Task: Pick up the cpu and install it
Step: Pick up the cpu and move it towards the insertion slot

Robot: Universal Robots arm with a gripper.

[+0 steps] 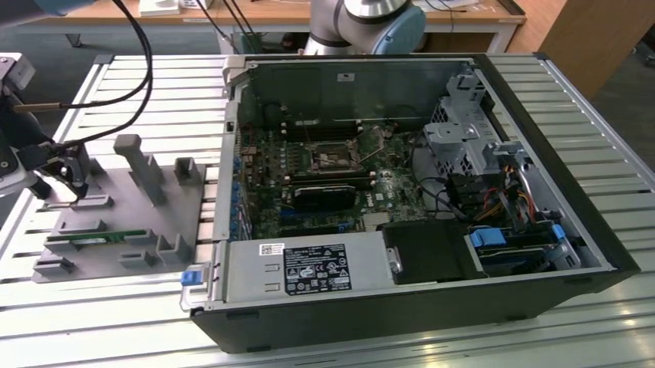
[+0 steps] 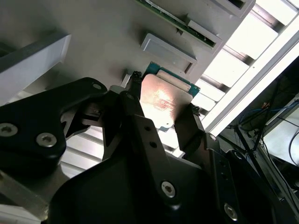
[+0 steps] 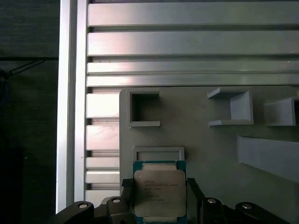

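Observation:
The cpu (image 3: 160, 192), a flat square chip with a shiny silver top and a green edge, is held in my gripper above the edge of the grey holder plate (image 3: 205, 149). In both wrist views my gripper (image 3: 160, 185) has one black finger on each side of the chip, and the fingertips (image 2: 136, 82) press against its edges. The second wrist view shows the cpu (image 2: 163, 100) between the fingers, with the gripper (image 2: 163, 103) shut on it. In the exterior view the gripper (image 1: 72, 182) hangs low over the holder plate's far corner, at the exterior view's left, well away from the open computer case.
The open computer case (image 1: 409, 192) lies on the slatted metal table (image 1: 573, 322), its motherboard socket (image 1: 333, 159) exposed. The holder plate (image 1: 113, 218) carries raised grey blocks and a green memory stick (image 1: 92, 239). Cables hang over the table at the back left.

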